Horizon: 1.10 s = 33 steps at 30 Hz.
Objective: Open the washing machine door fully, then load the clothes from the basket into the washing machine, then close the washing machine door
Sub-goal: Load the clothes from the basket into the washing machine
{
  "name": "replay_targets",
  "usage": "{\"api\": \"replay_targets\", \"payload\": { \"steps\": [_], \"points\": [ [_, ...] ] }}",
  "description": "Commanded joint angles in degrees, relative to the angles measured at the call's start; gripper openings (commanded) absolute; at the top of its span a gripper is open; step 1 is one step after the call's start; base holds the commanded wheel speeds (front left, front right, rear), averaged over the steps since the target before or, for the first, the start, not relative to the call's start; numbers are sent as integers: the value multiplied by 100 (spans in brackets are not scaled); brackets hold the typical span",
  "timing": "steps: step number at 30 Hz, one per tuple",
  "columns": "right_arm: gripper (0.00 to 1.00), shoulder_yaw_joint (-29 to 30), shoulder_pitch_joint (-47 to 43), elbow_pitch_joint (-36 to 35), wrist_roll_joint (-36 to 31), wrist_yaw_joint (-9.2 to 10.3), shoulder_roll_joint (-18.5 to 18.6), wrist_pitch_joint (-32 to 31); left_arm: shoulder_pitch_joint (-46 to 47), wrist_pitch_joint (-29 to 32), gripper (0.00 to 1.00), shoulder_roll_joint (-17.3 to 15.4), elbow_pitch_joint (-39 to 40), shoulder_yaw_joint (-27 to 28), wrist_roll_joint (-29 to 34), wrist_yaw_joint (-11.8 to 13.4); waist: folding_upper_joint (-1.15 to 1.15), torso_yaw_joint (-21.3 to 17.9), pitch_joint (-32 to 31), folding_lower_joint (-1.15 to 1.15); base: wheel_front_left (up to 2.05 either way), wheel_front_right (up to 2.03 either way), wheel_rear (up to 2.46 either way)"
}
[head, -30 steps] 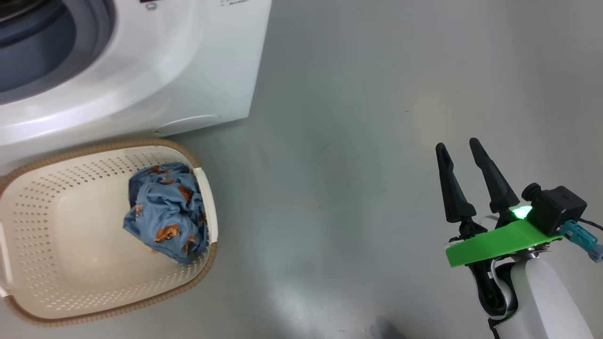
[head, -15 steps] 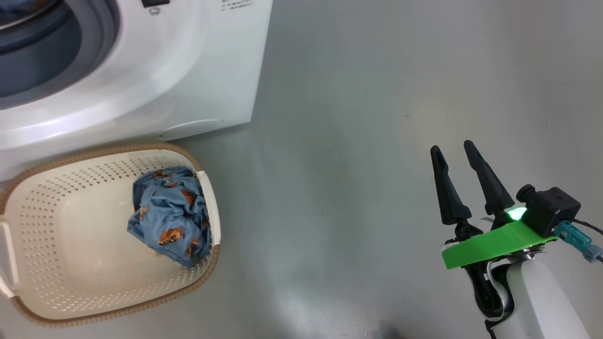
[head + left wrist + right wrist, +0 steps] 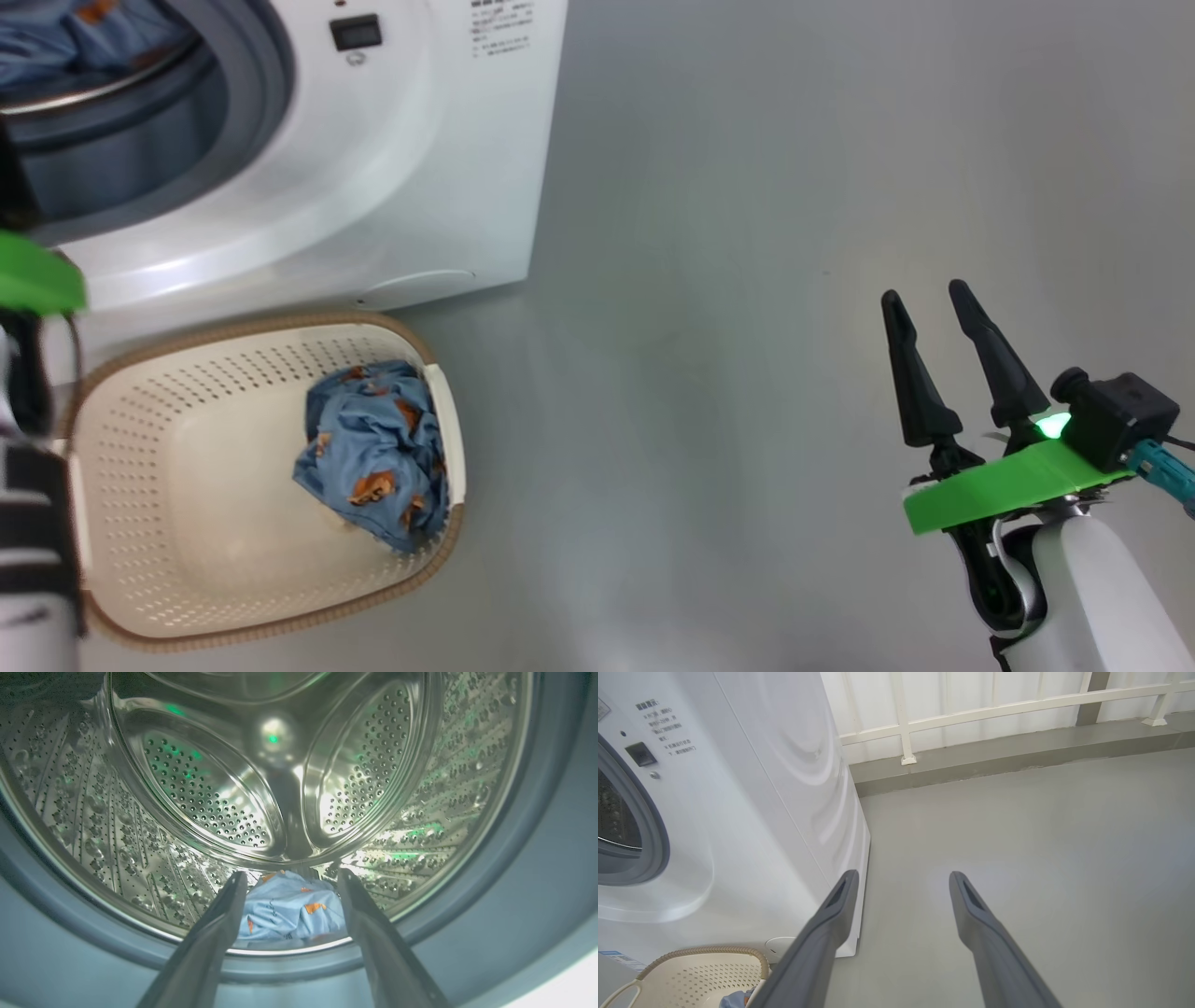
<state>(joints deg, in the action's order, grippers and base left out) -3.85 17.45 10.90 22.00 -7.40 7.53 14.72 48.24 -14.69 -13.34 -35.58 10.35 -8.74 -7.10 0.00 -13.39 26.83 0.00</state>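
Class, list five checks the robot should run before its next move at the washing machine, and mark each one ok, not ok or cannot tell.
1. Fingers of the left gripper apart: ok.
2. Loaded garment lying inside the drum: ok.
3. Loaded garment free of the left fingers: cannot tell.
4. Basket emptied: not ok, a blue garment lies in it.
5. Right gripper open and empty: ok, above bare floor.
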Motion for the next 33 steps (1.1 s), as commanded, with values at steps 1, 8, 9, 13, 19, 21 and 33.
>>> {"api": "replay_targets", "payload": {
  "steps": [1, 8, 9, 13, 19, 21, 33],
  "points": [
    [100, -77, -182, -151, 71, -9, 85, 28, -250, -30, 100, -188, 222, 138, 65, -21, 0, 130, -181, 0, 0, 0, 0],
    [100, -4, -391, -140, 53, -9, 244, 28, -1113, -30, 100, 158, 536, 289, 24, -35, 0, 370, -582, 0, 0, 0, 0],
    [100, 4, -429, -133, 50, -9, 263, 28, -1233, -30, 100, 201, 579, 306, 1, -35, 0, 398, -645, 0, 0, 0, 0],
    [100, 50, -584, -96, 55, -9, 342, 28, -1741, -30, 100, 328, 762, 200, -44, -37, 0, 529, -891, 0, 0, 0, 0],
    [100, 45, -785, -58, 79, -9, 479, 28, -2350, -30, 100, 543, 1023, 122, -128, -37, 0, 734, -1181, 0, 0, 0, 0],
    [100, 61, -849, -36, 91, -9, 516, 28, -2550, -30, 100, 598, 1125, 103, -138, -38, 0, 790, -1281, 0, 0, 0, 0],
    [100, 188, -1307, -47, 135, -9, 613, 28, -3761, -30, 100, 715, 1728, -9, -100, -38, 0, 1013, -1753, 0, 0, 0, 0]
  ]
}}
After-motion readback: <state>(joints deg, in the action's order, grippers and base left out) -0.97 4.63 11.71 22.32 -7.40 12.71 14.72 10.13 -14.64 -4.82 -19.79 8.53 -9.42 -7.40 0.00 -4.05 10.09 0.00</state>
